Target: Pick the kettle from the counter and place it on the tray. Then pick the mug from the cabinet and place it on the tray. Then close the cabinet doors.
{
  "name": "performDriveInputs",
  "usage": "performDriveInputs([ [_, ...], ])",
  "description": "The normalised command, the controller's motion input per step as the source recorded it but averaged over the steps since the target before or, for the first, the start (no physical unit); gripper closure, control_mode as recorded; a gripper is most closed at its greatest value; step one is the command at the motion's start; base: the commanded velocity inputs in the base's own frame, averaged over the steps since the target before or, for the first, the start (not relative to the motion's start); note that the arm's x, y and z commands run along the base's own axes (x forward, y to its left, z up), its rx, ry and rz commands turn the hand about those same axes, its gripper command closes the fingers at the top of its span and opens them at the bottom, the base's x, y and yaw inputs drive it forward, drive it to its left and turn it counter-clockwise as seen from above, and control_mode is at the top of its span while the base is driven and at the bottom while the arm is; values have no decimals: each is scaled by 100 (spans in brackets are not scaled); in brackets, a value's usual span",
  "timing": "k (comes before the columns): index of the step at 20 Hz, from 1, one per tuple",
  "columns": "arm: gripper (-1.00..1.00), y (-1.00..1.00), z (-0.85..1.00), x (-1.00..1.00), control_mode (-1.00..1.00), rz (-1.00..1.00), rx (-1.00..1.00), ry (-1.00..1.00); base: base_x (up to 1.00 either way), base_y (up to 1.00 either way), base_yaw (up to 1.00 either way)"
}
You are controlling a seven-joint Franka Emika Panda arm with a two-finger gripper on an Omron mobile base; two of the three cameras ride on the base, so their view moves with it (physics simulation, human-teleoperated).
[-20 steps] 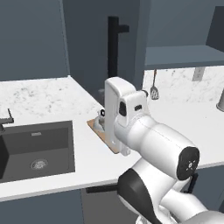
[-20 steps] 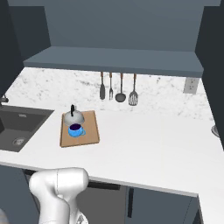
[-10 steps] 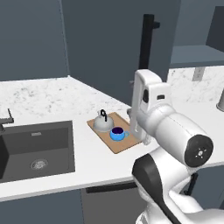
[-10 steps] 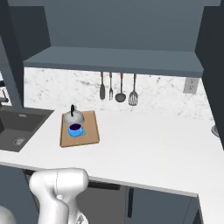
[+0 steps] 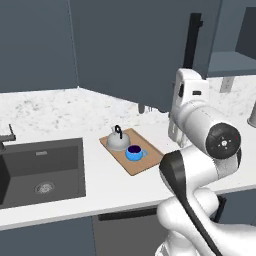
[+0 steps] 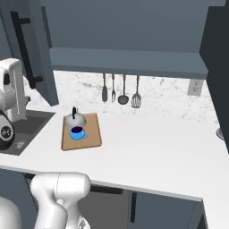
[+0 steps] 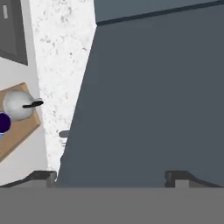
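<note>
2 items, kettle (image 5: 118,140) and mug (image 5: 133,152), are loaded on the tray (image 5: 145,163); with gripper (image 7: 111,177) fingers spread wide against the left cabinet door (image 5: 135,50), slippage could leave it ajar.

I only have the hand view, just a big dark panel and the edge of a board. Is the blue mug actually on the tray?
Observer: Yes. The right base view shows the mug upright on the tray, just in front of the kettle.
Operator: What is the panel in front of the gripper?
Observer: The left cabinet door. From the right base view it stands swung out at an angle, not shut, with its black bar handle on the outer face.
Operator: And the other door?
Observer: A dark panel at the far right of that view looks swung out too, with the shelf exposed between them.
</note>
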Motion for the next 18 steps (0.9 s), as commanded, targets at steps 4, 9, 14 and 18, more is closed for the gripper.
performDriveInputs([
  [4, -100, -60, 0, 69, -100, -16, 0, 12, 0, 0, 0],
  [9, -100, -47, -1, 79, -100, -9, 0, 11, 0, 0, 0],
  [14, -100, -25, -6, 90, -100, 0, 0, 1, 0, 0, 0],
  [18, -100, -10, -15, 85, -100, 1, 0, 0, 0, 0, 0],
])
